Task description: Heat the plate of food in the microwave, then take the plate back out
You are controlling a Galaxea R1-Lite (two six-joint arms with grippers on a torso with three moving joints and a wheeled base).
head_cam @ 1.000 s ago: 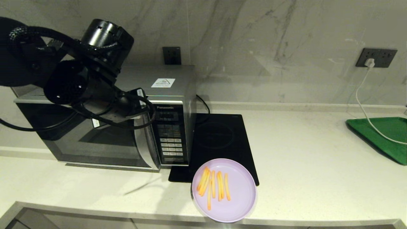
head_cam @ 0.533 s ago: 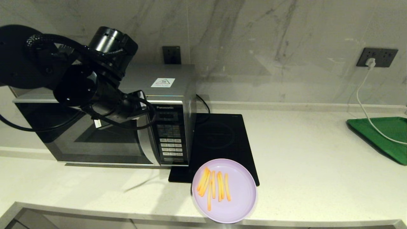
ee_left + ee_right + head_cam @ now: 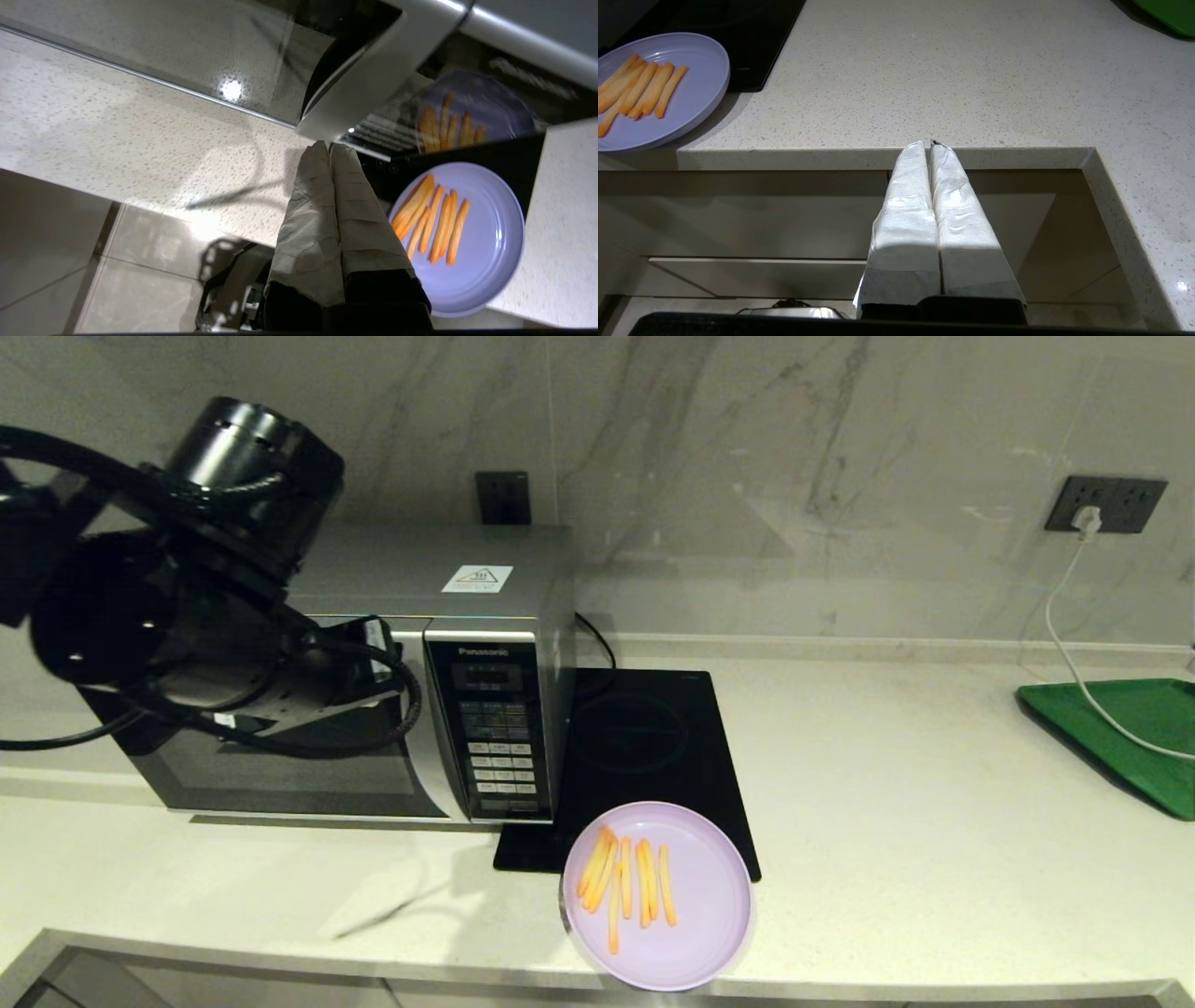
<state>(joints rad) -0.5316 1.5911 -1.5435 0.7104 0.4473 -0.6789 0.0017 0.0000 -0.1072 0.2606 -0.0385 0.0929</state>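
The plate of food (image 3: 695,905), a pale lilac plate with thin orange fries (image 3: 627,882), lies at the counter's front edge, partly on the black hob. The microwave (image 3: 495,560) stands at the left with its dark glass door closed. My left arm (image 3: 187,616) hangs in front of that door. In the left wrist view the left gripper (image 3: 331,147) is shut and empty, its tips close to the door's silver edge (image 3: 373,79), with the plate (image 3: 490,261) beside it. My right gripper (image 3: 930,143) is shut and empty, low in front of the counter edge; the plate (image 3: 696,88) lies off to one side.
A black induction hob (image 3: 644,737) lies right of the microwave. A green tray (image 3: 1134,747) sits at the far right, with a white cable (image 3: 1064,644) running over it from a wall socket (image 3: 1106,504). Bare counter lies between hob and tray.
My left arm has swung left and back across the microwave door. The door's lower edge, slightly out a second ago, now sits flush. The plate has not moved.
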